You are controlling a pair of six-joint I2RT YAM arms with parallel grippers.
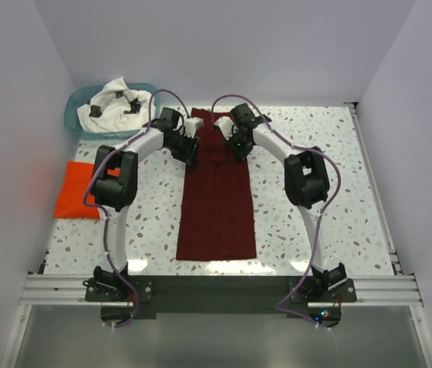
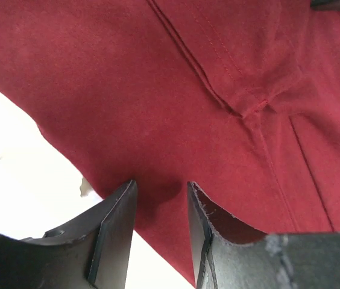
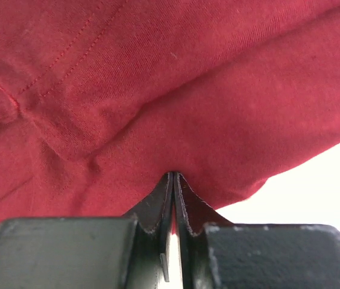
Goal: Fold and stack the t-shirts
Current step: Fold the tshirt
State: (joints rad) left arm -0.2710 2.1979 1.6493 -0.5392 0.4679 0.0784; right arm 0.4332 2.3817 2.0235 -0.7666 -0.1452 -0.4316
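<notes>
The dark maroon t-shirt (image 1: pixel 216 207) lies as a long narrow strip down the middle of the table. It fills the left wrist view (image 2: pixel 158 90) and the right wrist view (image 3: pixel 188 90). My left gripper (image 1: pixel 191 151) is at the strip's far left edge. It is open (image 2: pixel 161 183), with the cloth's edge between its fingers. My right gripper (image 1: pixel 236 146) is at the far right edge, shut (image 3: pixel 173 174) on a pinch of maroon cloth. The orange-red t-shirt (image 1: pixel 74 192) lies folded at the left. The white t-shirt (image 1: pixel 112 103) is crumpled in the basket.
A teal plastic basket (image 1: pixel 70 123) stands at the far left corner. White walls close in the table on the left, back and right. An aluminium rail (image 1: pixel 216 287) runs along the near edge by the arm bases.
</notes>
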